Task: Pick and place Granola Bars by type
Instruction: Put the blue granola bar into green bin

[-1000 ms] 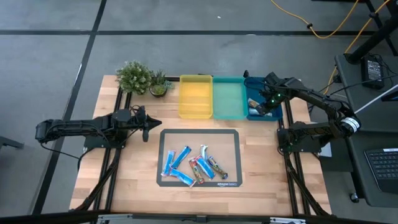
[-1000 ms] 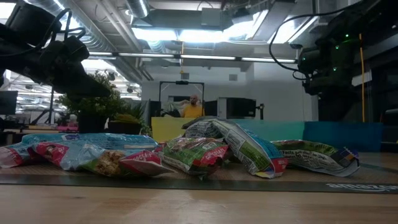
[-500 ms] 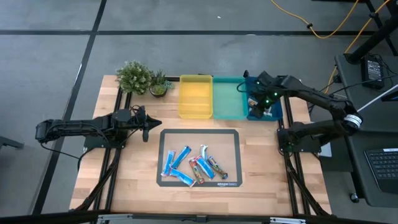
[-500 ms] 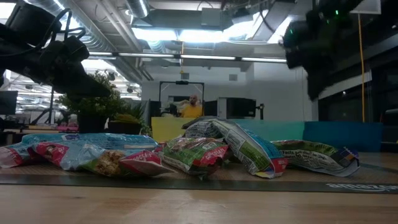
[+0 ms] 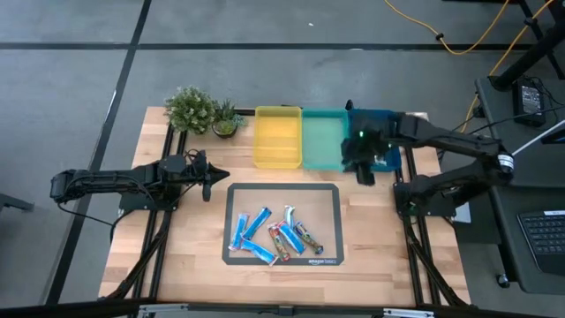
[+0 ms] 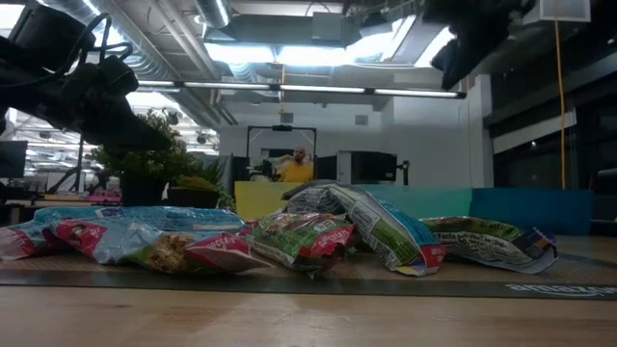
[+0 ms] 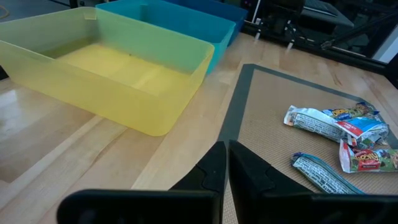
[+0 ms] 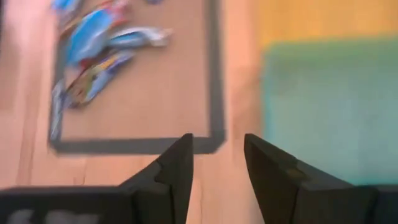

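Several granola bars [image 5: 274, 234], bright blue, red-and-blue and silver-white, lie flat in a loose heap on a brown mat [image 5: 328, 196]; the low view shows them as a pile [image 6: 289, 236]. My right gripper [image 5: 360, 170] hovers open and empty over the near rim of the teal tray [image 5: 324, 132], with the bars [image 8: 99, 37] farther off in its wrist view. My left gripper [image 5: 208, 181] waits shut at the mat's far left corner, well short of the bars [image 7: 339, 124].
The yellow tray [image 5: 278, 137], teal tray and blue tray [image 5: 387, 155] stand side by side along the far edge. Two potted plants [image 5: 201, 112] sit at the far left corner. Bare wood surrounds the mat. A person shows in the room beyond [image 6: 299, 166].
My right gripper has left the blue tray, moving up and toward the table's left and near edge, and now hangs over the teal tray's near rim. The bars on the mat have not shifted.
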